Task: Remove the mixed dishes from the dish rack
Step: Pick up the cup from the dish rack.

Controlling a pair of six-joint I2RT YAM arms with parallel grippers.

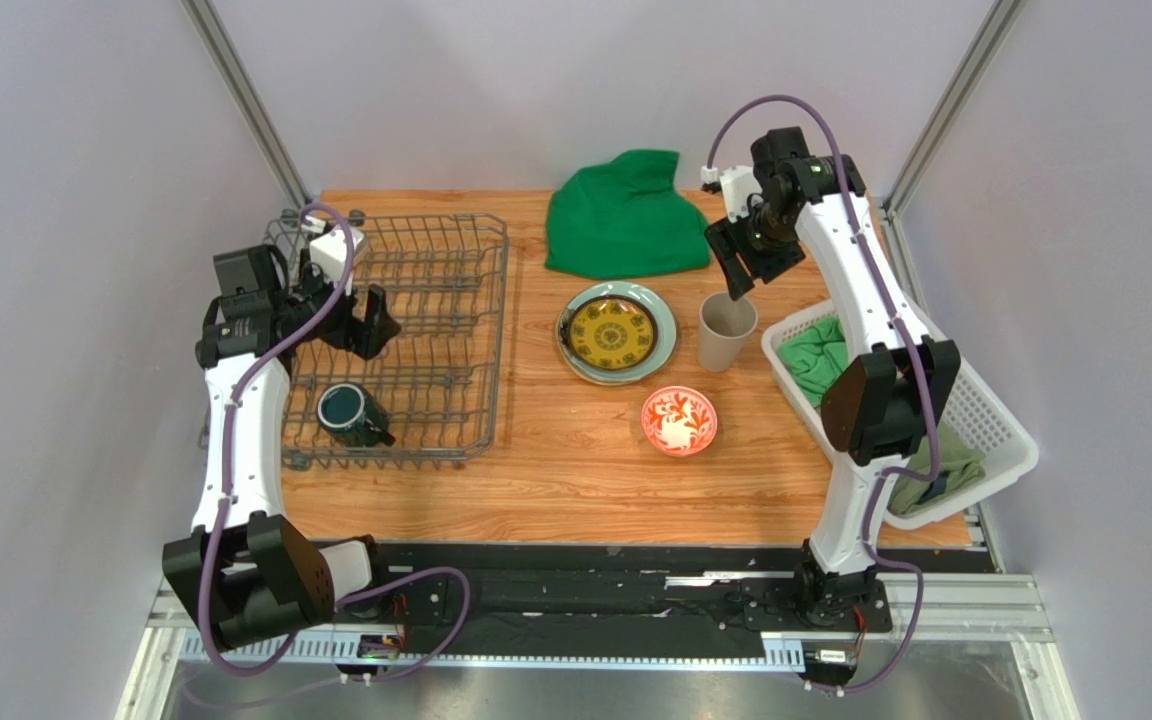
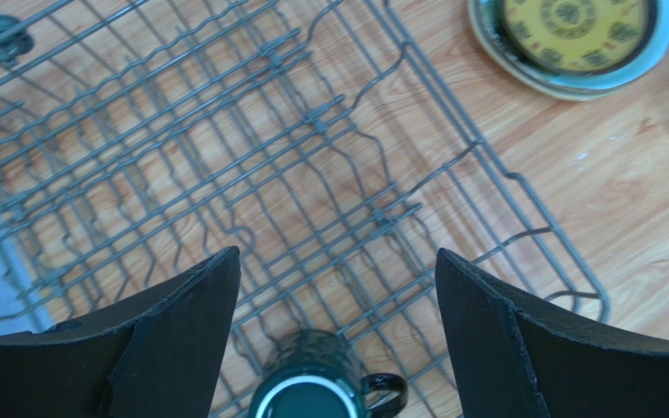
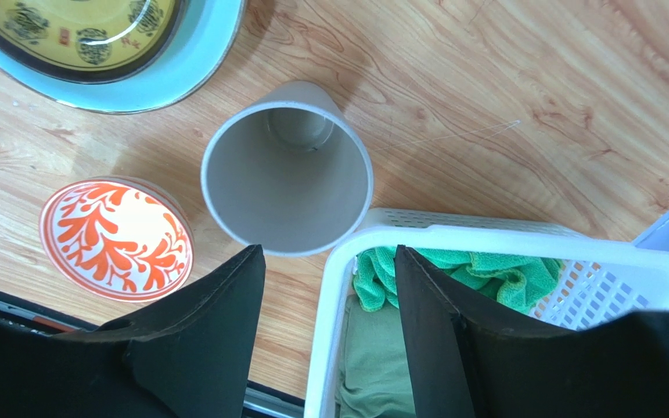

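The grey wire dish rack (image 1: 432, 285) stands on the left and holds only the dark teal mug (image 1: 345, 411), upright near its front left. My left gripper (image 1: 373, 321) hovers open and empty above the rack; in the left wrist view the mug (image 2: 316, 387) sits below and between the fingers, apart from them. The small yellow patterned plate (image 1: 608, 330) lies on the pale green plate (image 1: 659, 348) mid-table. The red-and-white bowl (image 1: 678, 420) and the beige cup (image 1: 723, 330) stand on the table. My right gripper (image 1: 740, 275) is open and empty above the cup (image 3: 286, 170). The cream floral plate is mostly hidden beneath the pale green plate.
A green cloth (image 1: 627, 218) lies at the back centre. A white lattice basket (image 1: 973, 428) with green cloths stands at the right edge, its rim (image 3: 486, 239) touching or very near the cup. Frame posts stand at both back corners.
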